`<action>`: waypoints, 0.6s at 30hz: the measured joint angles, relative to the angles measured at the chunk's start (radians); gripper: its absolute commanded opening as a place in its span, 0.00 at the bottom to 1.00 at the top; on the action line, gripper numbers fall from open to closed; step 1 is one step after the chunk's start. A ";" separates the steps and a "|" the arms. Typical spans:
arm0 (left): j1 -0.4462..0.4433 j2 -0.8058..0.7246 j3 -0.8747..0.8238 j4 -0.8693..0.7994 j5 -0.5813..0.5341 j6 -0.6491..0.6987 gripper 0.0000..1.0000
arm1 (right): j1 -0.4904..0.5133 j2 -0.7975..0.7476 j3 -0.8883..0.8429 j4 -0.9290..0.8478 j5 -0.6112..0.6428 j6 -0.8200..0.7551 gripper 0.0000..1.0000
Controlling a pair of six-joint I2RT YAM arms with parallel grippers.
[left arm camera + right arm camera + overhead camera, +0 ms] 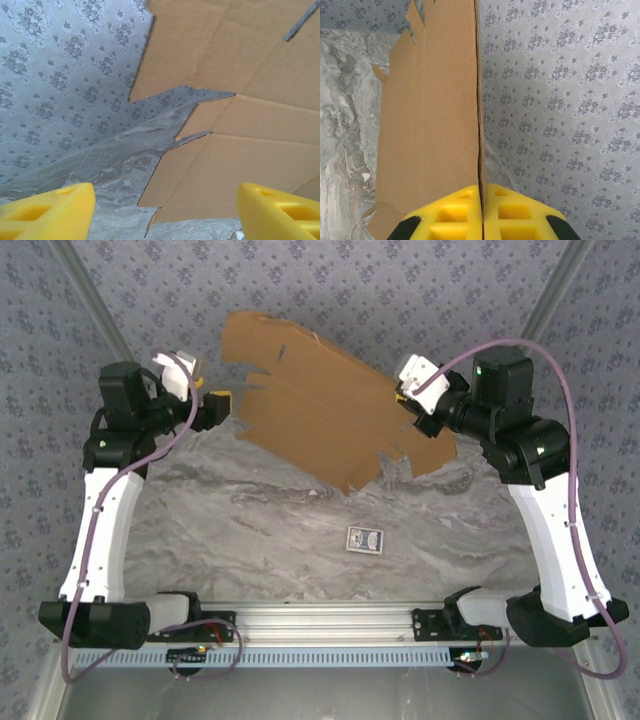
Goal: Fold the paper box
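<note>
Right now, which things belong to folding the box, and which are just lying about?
For the job: paper box; right gripper, shut on its edge; left gripper, open by its left edge.
Lying about: small blue card.

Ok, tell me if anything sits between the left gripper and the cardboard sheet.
Nothing visible does. The left gripper is open, the notched edge of the cardboard sheet right ahead, only table between. The right gripper is shut on the opposite edge; the blue card lies nearer the bases.
</note>
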 measured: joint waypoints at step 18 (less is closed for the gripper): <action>0.041 0.247 0.358 -0.024 0.369 0.111 0.63 | -0.007 -0.003 -0.029 0.011 -0.084 0.007 0.00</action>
